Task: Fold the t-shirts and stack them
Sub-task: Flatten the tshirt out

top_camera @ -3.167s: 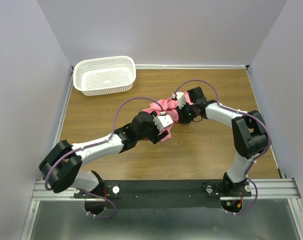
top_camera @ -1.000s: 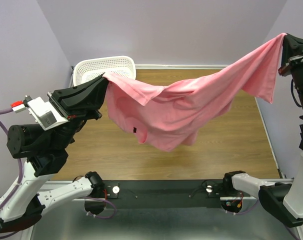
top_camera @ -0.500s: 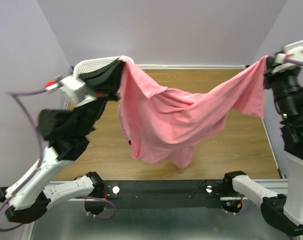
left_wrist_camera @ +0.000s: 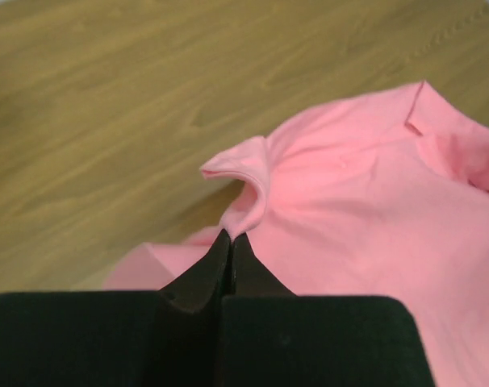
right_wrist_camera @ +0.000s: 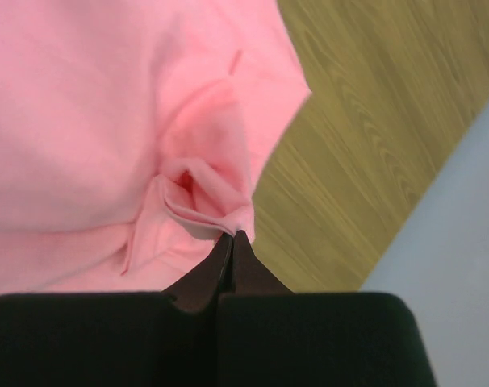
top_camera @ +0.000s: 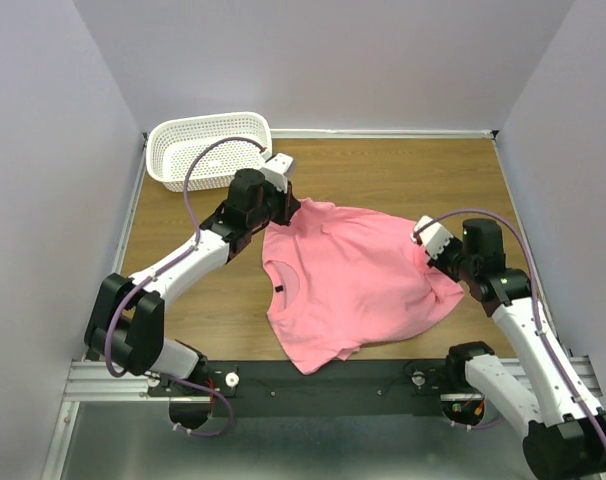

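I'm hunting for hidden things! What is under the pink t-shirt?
The pink t-shirt lies spread on the wooden table, and bare wood shows around it. The cloth hides whatever is right beneath it, so I cannot tell if anything else is there.

Top external: fixed, high behind the arm bases (top_camera: 183,360), looks down and forward over the whole table (top_camera: 383,170).
Left wrist: close behind the left gripper (left_wrist_camera: 231,235), looks low across the table.
Right wrist: close behind the right gripper (right_wrist_camera: 232,235), looks steeply down.
Shared by all three: the t-shirt (top_camera: 353,275).
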You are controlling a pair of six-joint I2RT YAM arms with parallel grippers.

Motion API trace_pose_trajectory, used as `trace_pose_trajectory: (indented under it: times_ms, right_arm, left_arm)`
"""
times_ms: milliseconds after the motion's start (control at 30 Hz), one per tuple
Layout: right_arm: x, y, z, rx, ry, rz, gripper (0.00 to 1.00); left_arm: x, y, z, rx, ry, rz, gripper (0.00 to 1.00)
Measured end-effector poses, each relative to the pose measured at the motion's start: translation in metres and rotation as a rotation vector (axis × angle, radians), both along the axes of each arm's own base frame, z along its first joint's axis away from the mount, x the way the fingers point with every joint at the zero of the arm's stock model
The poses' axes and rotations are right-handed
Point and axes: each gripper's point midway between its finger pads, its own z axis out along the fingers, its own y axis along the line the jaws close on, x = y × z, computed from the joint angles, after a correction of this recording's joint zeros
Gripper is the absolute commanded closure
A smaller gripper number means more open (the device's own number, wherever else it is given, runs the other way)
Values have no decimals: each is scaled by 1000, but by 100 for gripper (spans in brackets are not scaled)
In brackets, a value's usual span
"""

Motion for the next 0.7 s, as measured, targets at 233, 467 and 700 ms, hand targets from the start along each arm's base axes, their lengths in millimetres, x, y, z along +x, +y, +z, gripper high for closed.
trace_pose_trajectory:
  times_ms: [233,467,700]
  right_arm:
    - [-19,46,-18,97,130,303,87]
    - [-45,62,-52,137,354,438,64]
    - [-7,44,-40,154,276,181,39]
  left_arm:
    - [-13,-2,-5,-19,46,-36,100]
    - [-15,0,2,-30,32,-36,100]
    - [-13,4,0,-28,35,-25,100]
